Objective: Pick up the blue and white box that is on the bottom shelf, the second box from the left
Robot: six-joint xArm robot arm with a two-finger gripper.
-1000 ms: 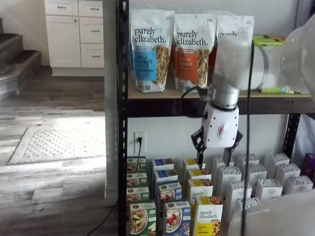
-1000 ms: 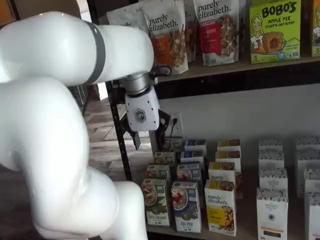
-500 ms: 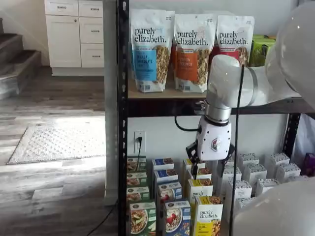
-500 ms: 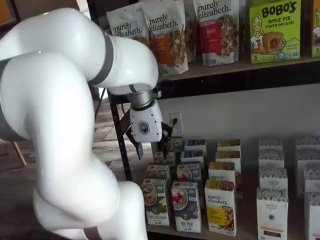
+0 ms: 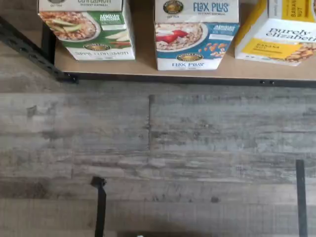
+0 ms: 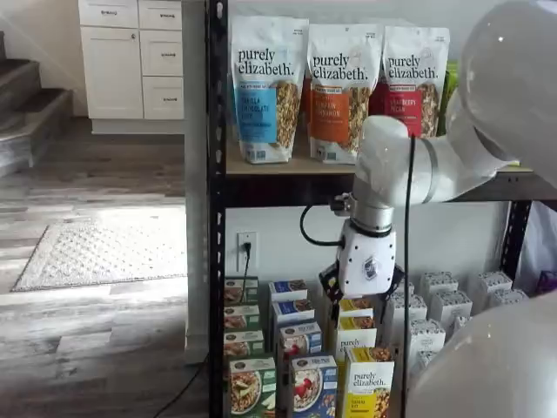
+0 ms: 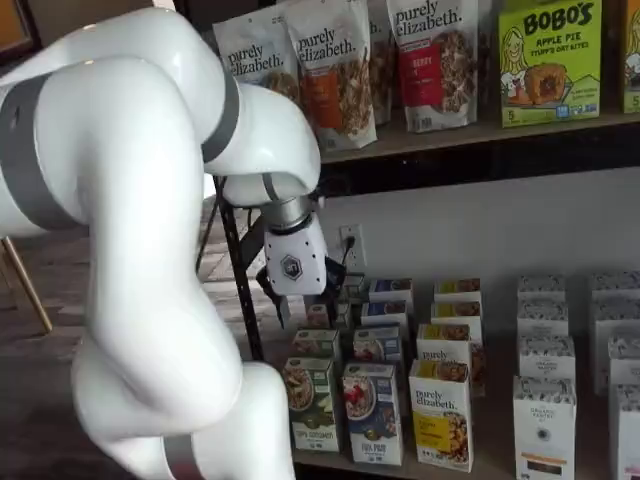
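Observation:
The blue and white box (image 5: 195,34) stands at the front edge of the bottom shelf (image 5: 148,66), between a green and white carton (image 5: 86,27) and a yellow and white carton (image 5: 276,34). Its face shows a bowl with red berries. It shows in both shelf views (image 6: 313,387) (image 7: 372,412), at the front of its column. My gripper (image 6: 364,298) (image 7: 303,300) hangs in front of the shelf, above and in front of the front row. Its black fingers are spread with a gap, holding nothing. The wrist view looks down on the shelf edge and the floor.
Tall granola bags (image 6: 265,87) stand on the wood tier above. More cartons fill the rows behind, and white cartons (image 7: 545,420) stand to the right. A black rack post (image 6: 216,209) is at the left. My white arm (image 7: 140,250) fills much of a shelf view.
My gripper has come down and moved left, from just under the wood tier to just above the cartons. Its fingers stay spread. The boxes have not moved.

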